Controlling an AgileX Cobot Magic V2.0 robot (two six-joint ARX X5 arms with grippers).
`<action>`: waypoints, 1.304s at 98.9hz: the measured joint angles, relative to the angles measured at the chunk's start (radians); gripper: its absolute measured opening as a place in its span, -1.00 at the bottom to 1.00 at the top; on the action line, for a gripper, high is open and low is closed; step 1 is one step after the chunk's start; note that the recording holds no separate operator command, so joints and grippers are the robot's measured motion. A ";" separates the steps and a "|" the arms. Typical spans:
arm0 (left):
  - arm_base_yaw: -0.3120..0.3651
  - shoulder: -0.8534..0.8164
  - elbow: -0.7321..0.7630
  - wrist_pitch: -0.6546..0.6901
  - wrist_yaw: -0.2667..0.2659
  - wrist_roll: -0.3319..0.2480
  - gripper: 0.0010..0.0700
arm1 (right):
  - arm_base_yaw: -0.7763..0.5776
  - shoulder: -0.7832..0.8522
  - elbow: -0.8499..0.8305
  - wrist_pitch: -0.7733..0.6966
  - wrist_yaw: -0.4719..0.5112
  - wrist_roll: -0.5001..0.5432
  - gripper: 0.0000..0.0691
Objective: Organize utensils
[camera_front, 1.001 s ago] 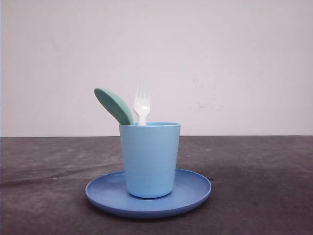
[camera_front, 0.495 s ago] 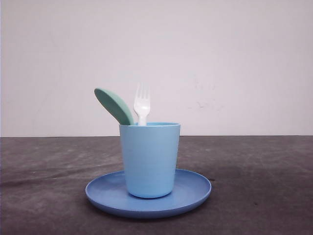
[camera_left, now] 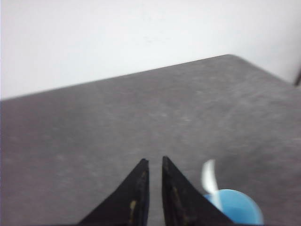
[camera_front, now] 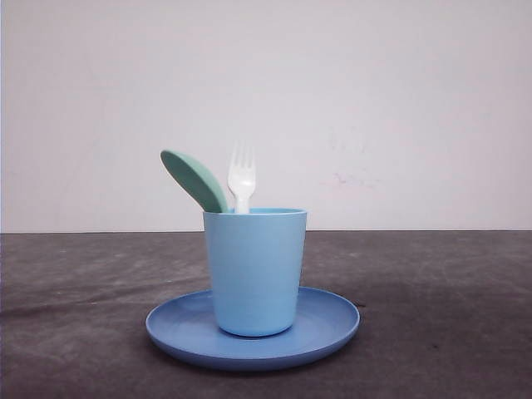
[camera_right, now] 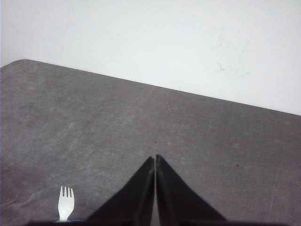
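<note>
The white fork [camera_front: 242, 179] and mint-green spoon [camera_front: 194, 180] stand together in the light blue cup [camera_front: 254, 270], which sits on the blue plate [camera_front: 332, 320] mid-worktop [camera_front: 440, 332]. Left end effector [camera_left: 154, 162] is nearly closed and empty; right end effector [camera_right: 155, 159] is closed and empty. The sorting looks finished; at most, the arms need to retreat.

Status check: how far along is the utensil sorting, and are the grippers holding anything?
It looks finished. The white fork and mint-green spoon both stand in the light blue cup, which sits on the blue plate. Nothing is in hand: the left gripper is nearly closed and the right gripper is shut, both empty. Nothing visible remains.
</note>
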 joint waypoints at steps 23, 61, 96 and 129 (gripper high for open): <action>0.254 -0.038 -0.255 0.121 0.000 0.003 -0.96 | 0.000 0.000 0.000 0.000 0.000 0.000 -0.99; 0.567 -0.356 -0.698 0.332 0.000 -0.063 -0.96 | 0.000 0.000 0.000 0.000 0.000 0.000 -0.99; 0.626 -0.553 -0.886 0.321 0.000 -0.031 -0.96 | 0.000 0.000 0.000 0.000 0.000 0.000 -0.99; 0.629 -0.608 -0.892 0.340 0.064 0.059 -0.96 | 0.000 -0.001 0.000 0.000 0.000 0.000 -0.99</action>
